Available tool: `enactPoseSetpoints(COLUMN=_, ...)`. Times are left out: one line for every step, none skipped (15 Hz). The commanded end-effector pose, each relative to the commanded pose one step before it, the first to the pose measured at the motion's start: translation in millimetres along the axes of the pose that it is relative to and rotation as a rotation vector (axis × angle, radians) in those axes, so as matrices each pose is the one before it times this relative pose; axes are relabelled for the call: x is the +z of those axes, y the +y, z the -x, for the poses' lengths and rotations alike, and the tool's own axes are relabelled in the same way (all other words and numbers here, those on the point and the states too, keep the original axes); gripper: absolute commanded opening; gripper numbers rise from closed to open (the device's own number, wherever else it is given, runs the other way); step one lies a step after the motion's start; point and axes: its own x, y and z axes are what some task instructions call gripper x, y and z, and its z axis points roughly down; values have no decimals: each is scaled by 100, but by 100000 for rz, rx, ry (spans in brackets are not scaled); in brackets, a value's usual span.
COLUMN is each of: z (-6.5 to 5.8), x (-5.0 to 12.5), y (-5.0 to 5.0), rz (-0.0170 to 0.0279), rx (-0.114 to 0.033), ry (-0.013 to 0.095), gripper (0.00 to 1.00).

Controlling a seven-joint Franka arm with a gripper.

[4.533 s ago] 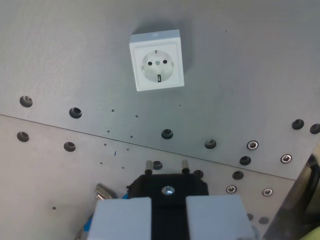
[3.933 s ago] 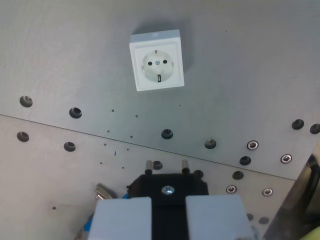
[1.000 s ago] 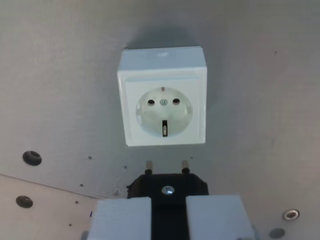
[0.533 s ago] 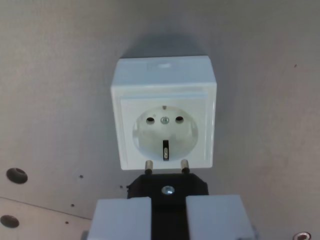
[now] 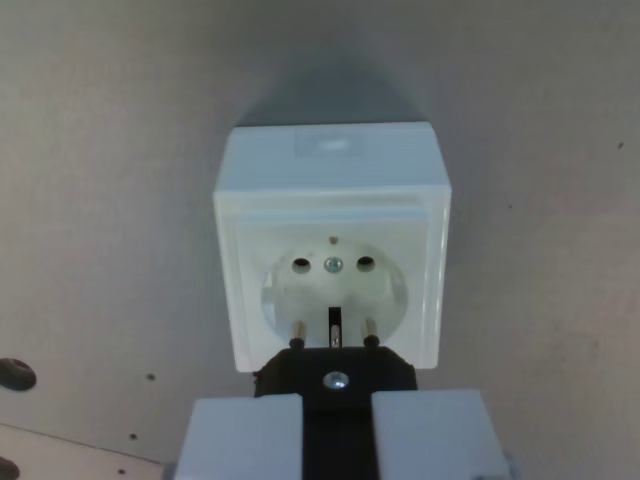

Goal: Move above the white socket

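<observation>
The white socket (image 5: 332, 250) sits on the grey metal plate, filling the middle of the wrist view. It has a round recess with two pin holes and a centre screw. My gripper (image 5: 336, 425) is at the bottom edge, its two white fingers (image 5: 240, 438) shut on a black plug (image 5: 335, 378). The plug's two metal pins (image 5: 298, 331) point up the picture and overlap the lower part of the socket's recess, below the two holes. The socket's lower edge is hidden behind the plug.
The grey metal plate (image 5: 110, 180) surrounds the socket. A dark mounting hole (image 5: 14, 374) and small specks show at the lower left, by a seam between plates.
The camera has moved closer to the socket: it grew from small and far to filling the view, and the plug's pins now overlap its recess. The plug stays gripped.
</observation>
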Motion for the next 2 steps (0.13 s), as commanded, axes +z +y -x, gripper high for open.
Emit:
enactPoseSetpoints(z=529, x=748, y=-272, rz=3516, rx=-2662, ry=10708, gripper=0)
enactPoseSetpoints(z=22, x=80, y=-29, rz=18, rx=104, ry=110, gripper=0)
